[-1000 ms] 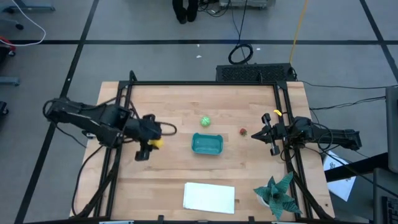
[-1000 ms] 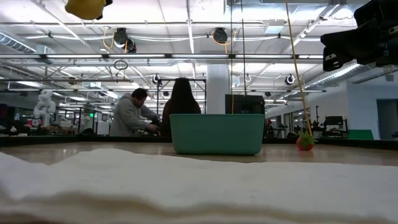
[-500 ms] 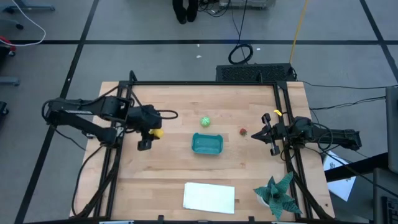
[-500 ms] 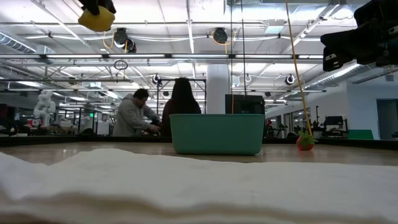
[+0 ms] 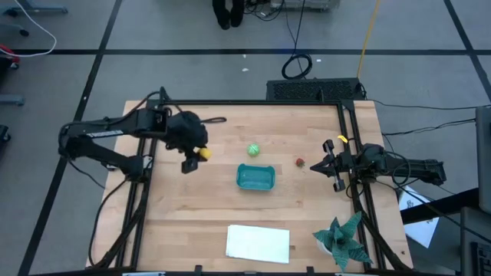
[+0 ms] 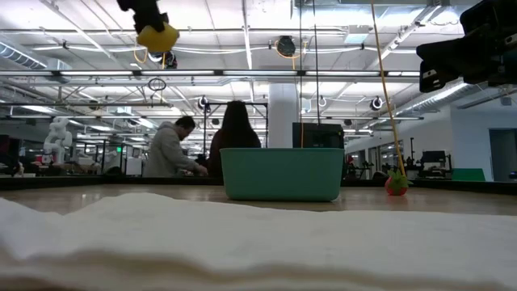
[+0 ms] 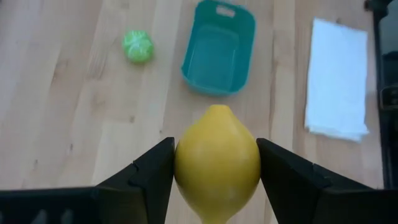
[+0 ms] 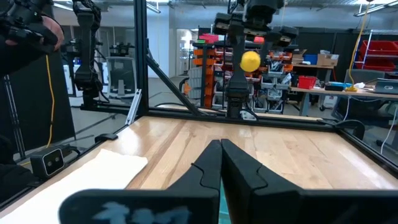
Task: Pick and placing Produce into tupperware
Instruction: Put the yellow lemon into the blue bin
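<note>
1. Left gripper (image 5: pixel 198 156) raised high above the table's left half, fingers clamped on the yellow lemon (image 7: pixel 217 163).
2. Teal tupperware (image 5: pixel 255 177) at mid-table, seemingly empty.
3. Light green ball (image 5: pixel 252 149) just beyond the tub; dark red piece (image 5: pixel 300 162) to its right.
4. Right gripper (image 5: pixel 328 163) idle at the right edge, fingers pressed together, holding nothing.

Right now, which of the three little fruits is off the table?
The yellow lemon: the left gripper holds it up in the air. The green ball and the small red piece lie on the wood beside the teal tub.
</note>
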